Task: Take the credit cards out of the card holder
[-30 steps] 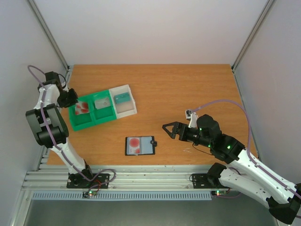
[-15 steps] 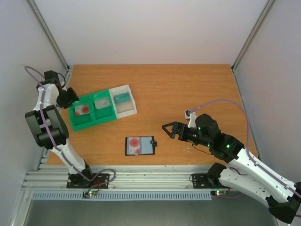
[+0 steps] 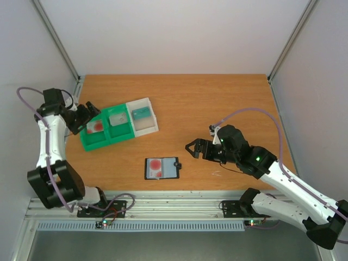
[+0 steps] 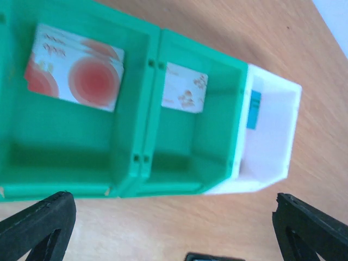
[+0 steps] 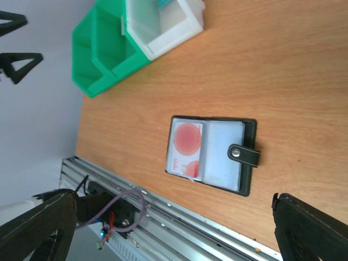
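Note:
The card holder [image 3: 162, 168] lies open on the table near the front edge, its snap tab [image 5: 244, 155] pointing right. A credit card with red blotches [image 5: 186, 148] sits in its left pocket. Other credit cards lie in the green tray [image 3: 91, 142]: a red-blotched one [image 4: 73, 68] in the left compartment and a whitish one [image 4: 185, 94] in the middle. A teal card [image 4: 253, 102] rests in the white box [image 4: 272, 163]. My left gripper [image 3: 87, 115] hangs open above the tray's left end, empty. My right gripper [image 3: 192, 150] stands open and empty, right of the holder.
The tray and white box [image 3: 142, 116] stand joined at the table's left. An aluminium rail [image 3: 163, 205] runs along the front edge. White walls close in the left, back and right sides.
My left gripper has opened and risen above the tray's left compartment, where the red-blotched card lies. The right gripper has stayed about where it was.

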`<state>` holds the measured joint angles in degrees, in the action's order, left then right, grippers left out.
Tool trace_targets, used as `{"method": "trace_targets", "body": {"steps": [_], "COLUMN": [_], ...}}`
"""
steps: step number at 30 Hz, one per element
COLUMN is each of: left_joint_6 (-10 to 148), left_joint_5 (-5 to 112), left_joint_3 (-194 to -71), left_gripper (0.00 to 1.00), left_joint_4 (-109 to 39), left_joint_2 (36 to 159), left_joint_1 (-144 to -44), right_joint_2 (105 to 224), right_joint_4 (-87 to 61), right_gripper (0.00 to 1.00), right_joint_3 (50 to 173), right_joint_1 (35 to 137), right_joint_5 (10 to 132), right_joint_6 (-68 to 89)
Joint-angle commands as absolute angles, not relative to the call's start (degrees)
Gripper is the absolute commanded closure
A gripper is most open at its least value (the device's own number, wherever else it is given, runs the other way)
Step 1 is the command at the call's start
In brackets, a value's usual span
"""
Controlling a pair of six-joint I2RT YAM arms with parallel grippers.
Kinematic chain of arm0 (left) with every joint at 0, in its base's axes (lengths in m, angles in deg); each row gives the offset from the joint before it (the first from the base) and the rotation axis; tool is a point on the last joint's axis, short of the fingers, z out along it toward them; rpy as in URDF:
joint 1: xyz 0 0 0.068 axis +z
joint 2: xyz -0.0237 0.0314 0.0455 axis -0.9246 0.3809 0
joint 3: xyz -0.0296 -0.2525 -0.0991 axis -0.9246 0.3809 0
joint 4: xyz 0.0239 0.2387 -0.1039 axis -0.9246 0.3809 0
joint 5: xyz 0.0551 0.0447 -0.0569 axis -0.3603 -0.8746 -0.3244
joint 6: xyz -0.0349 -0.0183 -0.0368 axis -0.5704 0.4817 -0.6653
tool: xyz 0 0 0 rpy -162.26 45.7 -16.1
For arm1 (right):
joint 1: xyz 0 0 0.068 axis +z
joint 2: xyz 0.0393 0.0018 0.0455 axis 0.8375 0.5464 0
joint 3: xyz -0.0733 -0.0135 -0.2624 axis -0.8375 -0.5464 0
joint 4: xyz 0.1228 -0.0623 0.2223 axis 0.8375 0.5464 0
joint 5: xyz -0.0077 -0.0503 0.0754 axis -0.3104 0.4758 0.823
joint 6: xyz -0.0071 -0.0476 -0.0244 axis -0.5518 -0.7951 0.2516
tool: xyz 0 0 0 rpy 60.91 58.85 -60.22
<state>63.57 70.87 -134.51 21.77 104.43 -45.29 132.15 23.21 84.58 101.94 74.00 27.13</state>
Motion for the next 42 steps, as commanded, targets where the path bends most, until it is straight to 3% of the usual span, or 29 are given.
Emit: {"method": "trace_targets", "body": {"steps": [1, 4, 8, 14, 17, 26, 32, 42], "left_joint_6": [62.1, 62.0, 62.3, 59.9, 57.7, 51.3, 47.6, 43.4], "left_joint_5": [77.1, 79.1, 80.2, 81.8, 80.9, 78.7, 77.0, 76.1], "left_joint_3": [-128.8, -125.9, -123.4, -119.2, -117.5, -113.7, -107.5, -98.6], "left_gripper": [0.01, 0.08, 0.19, 0.46, 0.49, 0.56, 0.75, 0.93], "left_joint_4": [22.0, 23.0, 25.3, 23.8, 22.8, 19.9, 13.6, 2.9], "left_joint_2": [97.8, 94.7, 93.1, 89.0, 86.8, 84.5, 83.0, 86.6], "left_joint_1": [-46.8, -50.6, -56.5, -63.3, -68.2, -80.9, -86.8, -91.5], "right_joint_2": [135.4, 137.6, 140.5, 144.4, 146.0, 155.5, 162.6, 172.1], "right_joint_4": [27.4, 25.8, 22.7, 18.4, 15.4, 7.2, 1.7, -3.7], "right_gripper": [0.01, 0.03, 0.12, 0.41, 0.53, 0.61, 0.63, 0.66], "right_joint_3": [88.2, 88.2, 87.3, 85.4, 84.0, 84.2, 84.8, 85.1], "right_joint_1": [102.1, 102.2, 102.3, 102.6, 103.4, 106.1, 107.8, 109.6], "right_joint_5": [74.4, 77.2, 79.4, 81.4, 82.1, 83.3, 84.1, 85.8], "right_joint_6": [24.1, 23.7, 23.3, 24.2, 25.5, 26.8, 28.3, 29.0]}}
